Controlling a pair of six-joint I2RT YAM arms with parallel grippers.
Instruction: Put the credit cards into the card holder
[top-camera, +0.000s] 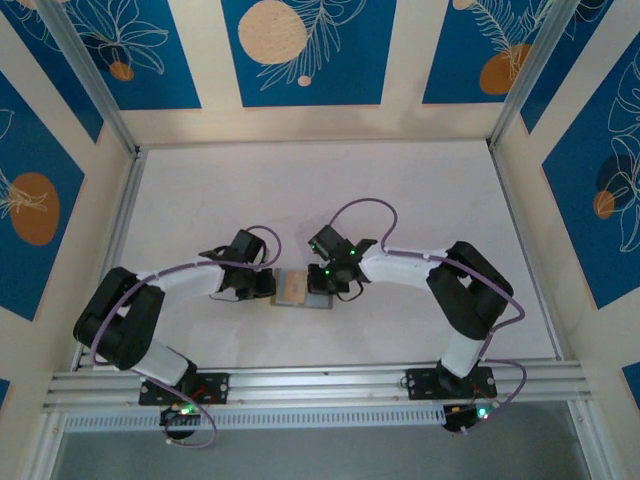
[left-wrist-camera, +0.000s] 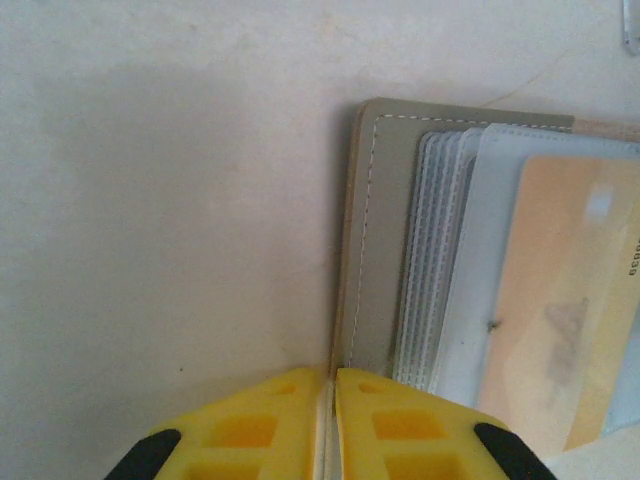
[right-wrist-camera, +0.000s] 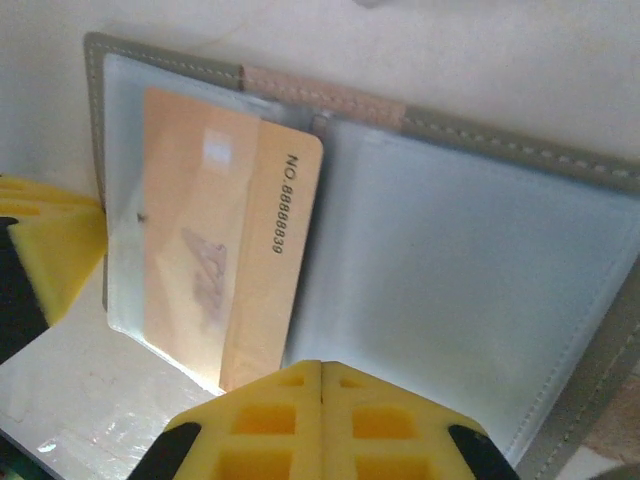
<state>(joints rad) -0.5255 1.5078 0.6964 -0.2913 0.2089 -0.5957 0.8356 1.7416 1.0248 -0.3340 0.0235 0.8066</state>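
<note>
Jaws pressed together on one side only: the right gripper (right-wrist-camera: 321, 368) sits closed at the near edge of the open card holder (right-wrist-camera: 470, 290), and the left gripper (left-wrist-camera: 332, 373) is slightly open at its grey corner. Just beyond, a tan credit card (right-wrist-camera: 190, 220) lies partway inside the left page's clear sleeve (right-wrist-camera: 125, 200), numbered strip poking out, on the white table (top-camera: 400, 190).

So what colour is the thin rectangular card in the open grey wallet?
The thin card is tan-orange with black numbering; clearest in the right wrist view.
</note>
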